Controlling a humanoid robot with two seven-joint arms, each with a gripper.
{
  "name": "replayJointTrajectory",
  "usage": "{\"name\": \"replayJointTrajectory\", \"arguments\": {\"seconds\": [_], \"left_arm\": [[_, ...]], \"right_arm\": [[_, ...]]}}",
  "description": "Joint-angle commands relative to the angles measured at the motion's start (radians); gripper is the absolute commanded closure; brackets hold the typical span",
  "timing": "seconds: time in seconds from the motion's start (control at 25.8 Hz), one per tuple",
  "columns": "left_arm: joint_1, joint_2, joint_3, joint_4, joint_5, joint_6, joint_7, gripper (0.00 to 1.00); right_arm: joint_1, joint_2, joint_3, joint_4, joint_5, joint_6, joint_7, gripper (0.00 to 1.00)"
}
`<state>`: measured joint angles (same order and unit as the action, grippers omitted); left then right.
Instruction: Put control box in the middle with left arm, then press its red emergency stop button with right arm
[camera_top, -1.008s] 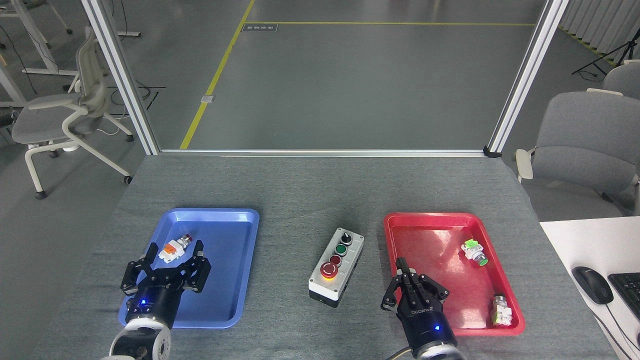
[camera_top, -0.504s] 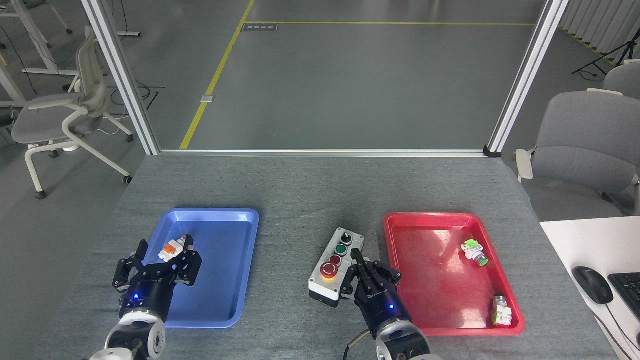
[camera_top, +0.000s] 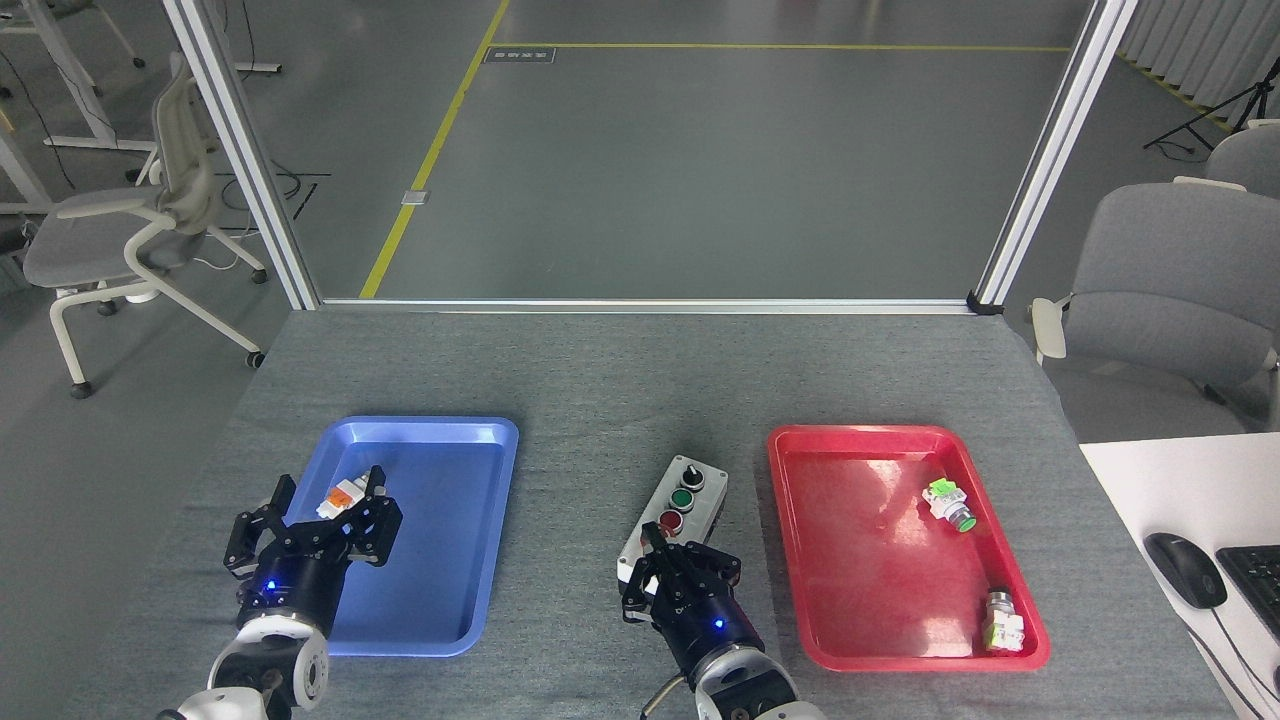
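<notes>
The control box (camera_top: 694, 489) lies on the grey cloth tabletop (camera_top: 580, 400) between the two trays, its black knob, green button and small red button showing. My right gripper (camera_top: 656, 545) is shut, its tip down over the box's near end. It covers the red emergency stop button, which is hidden. My left gripper (camera_top: 328, 498) is open above the left part of the blue tray (camera_top: 450, 560), well clear of the box. The small orange-white switch (camera_top: 343, 497) shows between its fingers in this view.
A red tray (camera_top: 860, 590) to the right holds a green-capped switch (camera_top: 948, 503) and a second small switch (camera_top: 1003, 620). A white desk (camera_top: 1150, 480) with a mouse (camera_top: 1185, 568) and keyboard (camera_top: 1262, 585) stands at the right. Metal frame posts border the table's far edge.
My right gripper has swung left from the red tray's edge to the box's near end and now covers the big red button. My left gripper moved slightly left and away from me.
</notes>
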<state>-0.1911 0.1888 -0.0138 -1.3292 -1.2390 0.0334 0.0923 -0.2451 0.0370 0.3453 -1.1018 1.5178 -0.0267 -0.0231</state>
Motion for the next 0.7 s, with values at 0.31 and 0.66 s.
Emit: {"name": "replayJointTrajectory", "arguments": {"seconds": [0.31, 0.66], "left_arm": [[-0.004, 0.000, 0.002, 0.002, 0.026, -0.009, 0.000, 0.01], [0.015, -0.043, -0.015, 0.044, 0.064, -0.018, 0.012, 0.01]], "right_arm": [[0.000, 0.006, 0.014, 0.060, 0.001, 0.062, 0.002, 1.00], [0.006, 0.021, 0.021, -0.018, -0.011, 0.162, -0.040, 1.00]]}}
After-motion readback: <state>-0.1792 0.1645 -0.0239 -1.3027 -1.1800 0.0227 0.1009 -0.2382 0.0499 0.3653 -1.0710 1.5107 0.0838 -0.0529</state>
